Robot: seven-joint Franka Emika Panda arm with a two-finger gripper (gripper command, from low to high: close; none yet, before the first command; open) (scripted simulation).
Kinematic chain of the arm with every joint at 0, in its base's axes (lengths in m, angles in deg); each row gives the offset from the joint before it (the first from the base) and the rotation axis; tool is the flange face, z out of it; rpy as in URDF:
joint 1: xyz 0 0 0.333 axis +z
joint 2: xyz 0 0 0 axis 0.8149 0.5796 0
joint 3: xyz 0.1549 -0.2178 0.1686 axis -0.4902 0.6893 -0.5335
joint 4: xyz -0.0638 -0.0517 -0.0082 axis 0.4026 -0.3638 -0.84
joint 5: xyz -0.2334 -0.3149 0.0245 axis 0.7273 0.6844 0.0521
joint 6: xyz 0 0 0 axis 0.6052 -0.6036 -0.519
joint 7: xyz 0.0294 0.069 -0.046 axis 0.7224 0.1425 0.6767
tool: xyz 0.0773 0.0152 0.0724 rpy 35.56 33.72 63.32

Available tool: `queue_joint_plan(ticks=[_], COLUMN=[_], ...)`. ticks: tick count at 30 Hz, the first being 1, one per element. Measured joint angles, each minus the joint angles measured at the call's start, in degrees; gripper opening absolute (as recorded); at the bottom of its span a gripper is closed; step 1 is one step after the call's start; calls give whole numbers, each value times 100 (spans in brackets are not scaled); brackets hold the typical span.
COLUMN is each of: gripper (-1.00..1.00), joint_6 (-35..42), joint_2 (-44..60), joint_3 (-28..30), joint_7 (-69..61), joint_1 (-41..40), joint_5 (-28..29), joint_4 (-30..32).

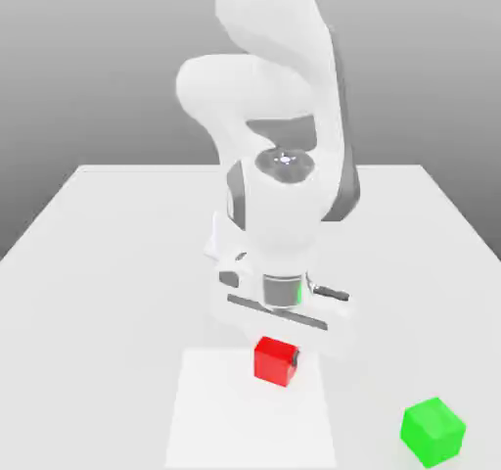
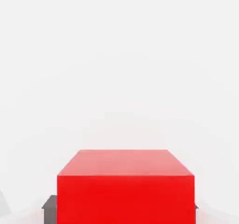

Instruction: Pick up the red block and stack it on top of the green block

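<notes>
At the exterior view's right, the green block (image 1: 432,431) is seen well apart from the gripper (image 1: 277,357) and red block (image 1: 275,360); carry should be directed that way. In the hand view, the red block is clamped between the fingertips.

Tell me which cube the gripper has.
The red block: the gripper is shut on it, fingers on opposite sides. The green block sits apart, toward the exterior view's right, nothing touching its sides.

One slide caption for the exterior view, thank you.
Gripper closed on red block, green block apart.
</notes>
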Motion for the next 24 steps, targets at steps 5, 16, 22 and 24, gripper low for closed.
queue_joint_plan(ticks=[5, 16, 22, 24], gripper=[-100, -100, -100, -100], joint_6=[822, 2140, 2508, 2224], joint_2=[-969, -394, 241, 604], joint_3=[-212, -614, -842, -742], joint_7=[-446, -168, -8, 98], joint_1=[-34, 814, 1165, 1274], joint_5=[-620, -297, -122, 24], joint_4=[142, -1630, -2706, -2789])
